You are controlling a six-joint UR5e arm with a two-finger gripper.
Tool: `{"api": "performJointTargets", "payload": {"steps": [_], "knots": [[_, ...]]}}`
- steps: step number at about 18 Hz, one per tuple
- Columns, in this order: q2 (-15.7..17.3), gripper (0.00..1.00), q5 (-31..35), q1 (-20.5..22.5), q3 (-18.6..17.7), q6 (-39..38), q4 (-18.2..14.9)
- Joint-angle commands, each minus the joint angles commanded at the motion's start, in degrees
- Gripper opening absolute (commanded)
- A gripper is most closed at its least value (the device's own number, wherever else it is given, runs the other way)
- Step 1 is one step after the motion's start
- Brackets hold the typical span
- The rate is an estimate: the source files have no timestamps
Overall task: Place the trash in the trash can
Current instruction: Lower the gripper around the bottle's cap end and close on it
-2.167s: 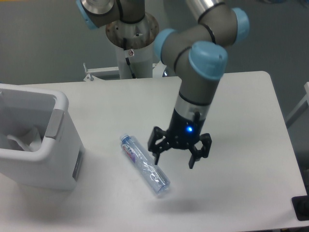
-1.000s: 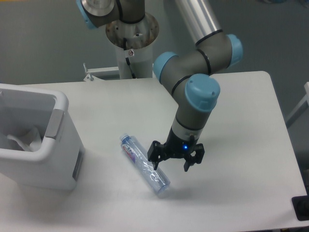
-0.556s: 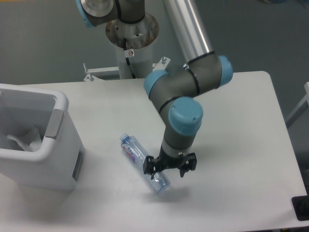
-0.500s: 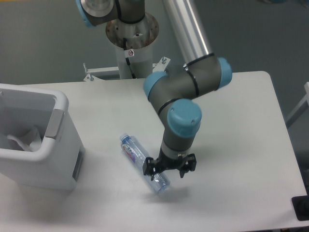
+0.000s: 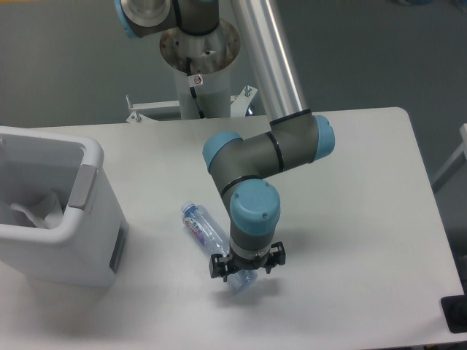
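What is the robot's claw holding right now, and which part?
Nothing is lifted yet. The gripper is down over the bottom end of the bottle, which lies on the table. Whether the fingers have closed on it cannot be told.

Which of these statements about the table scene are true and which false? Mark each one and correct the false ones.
1. The bottle lies on its side on the table. True.
2. The gripper is over the bottle's capped end. False: it is down at the end away from the blue cap.
3. The trash can stands at the table's left side. True.
4. The bottle is inside the trash can. False: it lies on the table, right of the can.
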Motion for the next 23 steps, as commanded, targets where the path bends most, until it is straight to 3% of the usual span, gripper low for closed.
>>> {"api": "performJointTargets", "payload": {"steps": [4,10,18,23], "knots": [[-0.18,0.74,0.09,-0.27,0.0,-0.09,-1.58],[-0.18,0.55,0.09,-0.27,0.0,-0.61,-1.85],[0.52,0.48,0.01,-0.27,0.79,-0.79,-3.43],[0.26,0.48,-2.71,0.52,5.7,-0.79,-3.43]]}}
